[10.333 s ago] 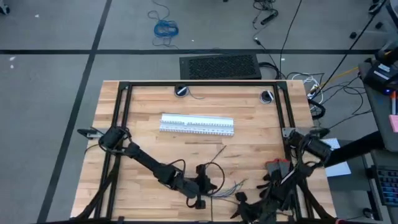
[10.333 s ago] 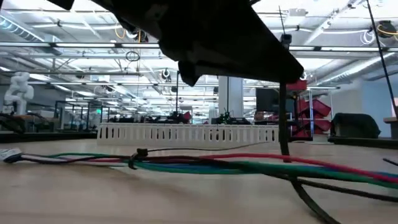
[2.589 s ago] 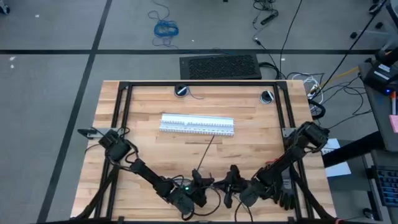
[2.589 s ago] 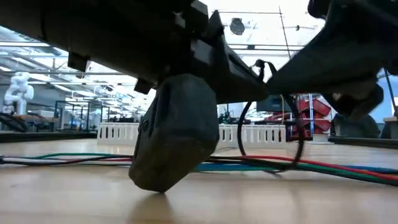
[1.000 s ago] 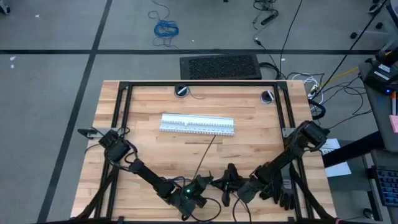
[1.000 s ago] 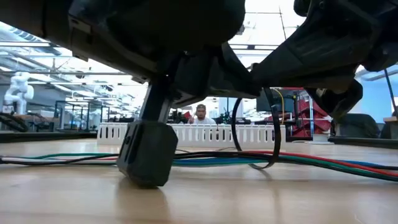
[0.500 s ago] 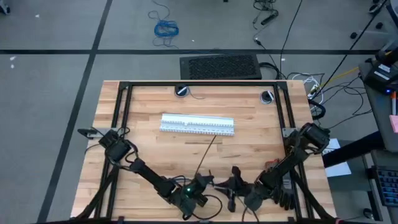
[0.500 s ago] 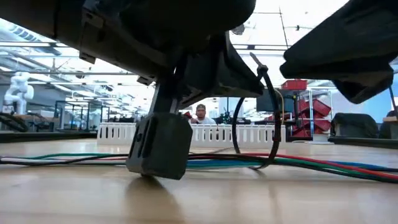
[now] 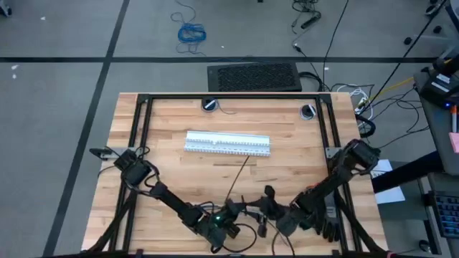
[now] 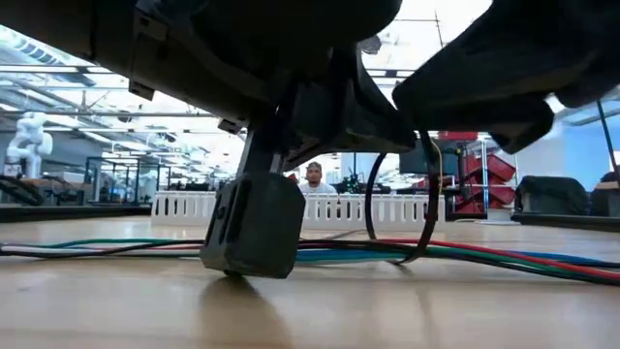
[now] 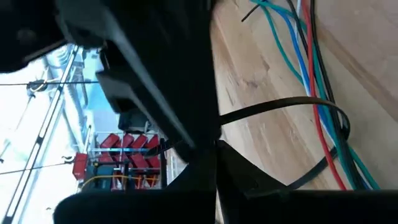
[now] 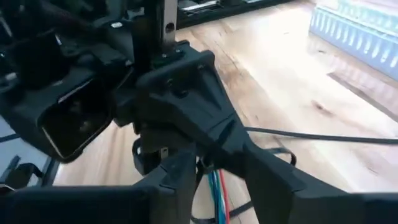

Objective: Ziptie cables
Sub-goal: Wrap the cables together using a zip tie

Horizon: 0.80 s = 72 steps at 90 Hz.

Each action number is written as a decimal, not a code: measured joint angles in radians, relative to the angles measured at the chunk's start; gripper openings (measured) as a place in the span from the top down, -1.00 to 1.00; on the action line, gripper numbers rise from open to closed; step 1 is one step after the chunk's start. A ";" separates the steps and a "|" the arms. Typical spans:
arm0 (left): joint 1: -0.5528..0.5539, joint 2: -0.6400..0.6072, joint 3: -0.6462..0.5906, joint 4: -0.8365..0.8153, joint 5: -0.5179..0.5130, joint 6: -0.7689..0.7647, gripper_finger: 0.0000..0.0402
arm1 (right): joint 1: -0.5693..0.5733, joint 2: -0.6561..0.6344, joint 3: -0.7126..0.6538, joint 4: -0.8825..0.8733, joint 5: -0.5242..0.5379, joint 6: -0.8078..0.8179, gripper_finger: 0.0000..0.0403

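Note:
The cables [image 10: 504, 254] are a bundle of thin red, green and blue wires lying flat on the wood near the table's front edge. A thin dark ziptie [image 10: 369, 208] stands looped around them, its top hidden behind the grippers. In the left wrist view the loop [image 11: 292, 104] circles the wires [image 11: 311, 68]. My left gripper [image 9: 231, 213] is shut on the ziptie. My right gripper [image 9: 264, 208] hangs close to its right, over the same spot. A straight dark strip [image 9: 239, 179] runs from the grippers toward the far side. My left gripper pinches the ziptie's strap [image 11: 227, 117] between its two fingers, right where the loop leaves them. The loop hangs below the fingers, upright around the wires, its lowest part at the tabletop [image 10: 402, 260]. Which end of the strap is pinched is hidden by the fingers.
White slotted strips [image 9: 228, 143] lie across the table's middle, beyond the grippers. A black frame [image 9: 229, 98] runs along the far and side edges, with two round fittings [image 9: 209, 105] at the far side. A person [image 10: 312, 174] sits in the room behind the table.
My right gripper drew back from the ziptie loop toward the table's near right, then came back beside my left gripper. The loop stayed around the cables, which did not move.

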 joint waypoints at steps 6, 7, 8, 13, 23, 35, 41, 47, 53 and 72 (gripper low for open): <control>0.000 0.000 -0.001 0.006 0.002 0.000 1.00 | -0.009 0.000 0.000 0.011 -0.022 -0.015 0.47; 0.000 0.000 -0.001 0.006 0.003 0.000 1.00 | -0.010 0.000 0.000 0.013 -0.026 -0.016 0.47; 0.000 0.000 -0.001 0.006 0.003 0.000 1.00 | -0.011 0.000 0.000 0.014 -0.029 -0.016 0.48; 0.000 0.000 -0.001 0.006 0.005 0.000 1.00 | -0.012 0.000 0.000 0.016 -0.042 -0.015 0.51; -0.001 0.000 -0.001 0.009 0.011 -0.003 1.00 | -0.011 0.000 0.000 0.023 -0.057 -0.013 0.63; -0.001 0.000 0.000 0.010 0.019 -0.048 1.00 | -0.011 -0.002 0.001 0.025 -0.109 -0.032 0.90; -0.001 0.000 0.000 0.010 0.026 -0.049 1.00 | -0.011 -0.002 0.001 0.025 -0.128 -0.036 0.96; -0.001 0.000 0.000 0.010 0.028 -0.050 1.00 | -0.012 -0.002 0.001 0.025 -0.133 -0.038 0.98; -0.001 0.000 0.000 0.010 0.028 -0.053 1.00 | -0.012 -0.001 0.001 0.028 -0.126 -0.044 0.99; -0.003 0.000 0.000 0.005 0.047 -0.067 1.00 | -0.008 -0.008 0.001 0.045 -0.035 -0.106 1.00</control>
